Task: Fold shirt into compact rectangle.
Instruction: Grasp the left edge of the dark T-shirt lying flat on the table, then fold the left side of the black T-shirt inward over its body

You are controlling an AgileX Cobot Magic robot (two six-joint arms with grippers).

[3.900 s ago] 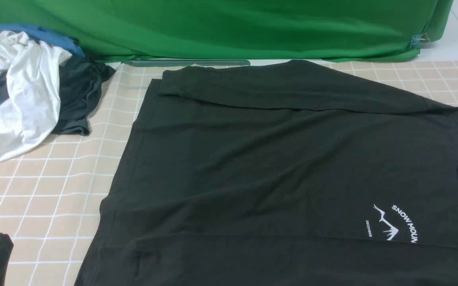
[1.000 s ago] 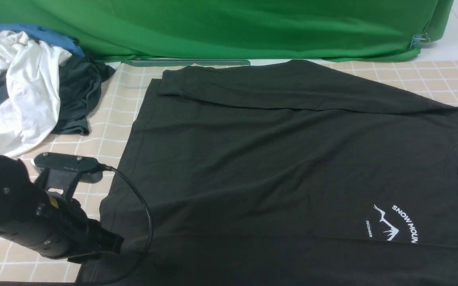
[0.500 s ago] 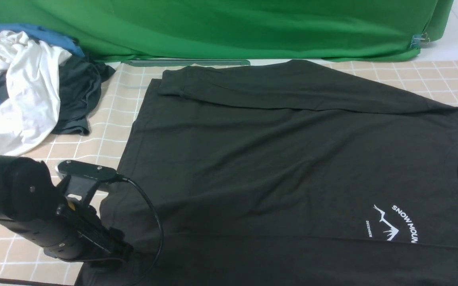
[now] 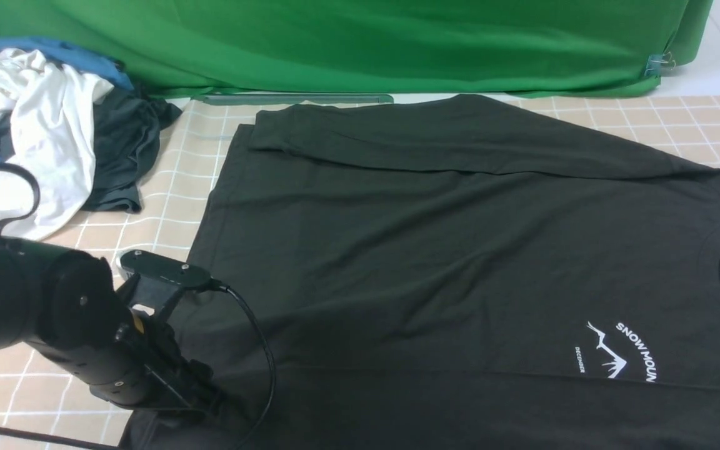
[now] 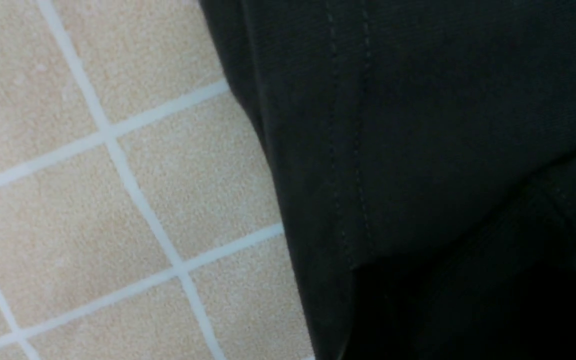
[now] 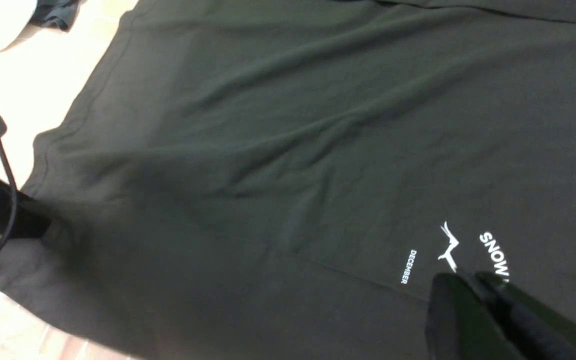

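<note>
The black long-sleeved shirt (image 4: 447,250) lies spread flat on the checked table, with its white mountain logo (image 4: 610,356) at the near right and its hem to the left. My left gripper (image 4: 207,397) is low at the shirt's near left hem corner, tip against the dark fabric. In the left wrist view the stitched hem (image 5: 348,150) is in the right part of the frame and the jaws are lost in darkness. My right gripper (image 6: 468,277) hovers high above the shirt with its fingers together and nothing between them. It does not show in the front view.
A heap of white, blue and dark grey clothes (image 4: 41,137) sits at the far left. A green cloth backdrop (image 4: 360,44) closes off the far edge. The left arm's cable (image 4: 260,350) loops over the shirt. Bare checked tabletop (image 4: 54,312) shows left of the hem.
The left arm has come in from the lower left and moved right, so its tip now rests on the shirt's near left corner. The shirt has not shifted.
</note>
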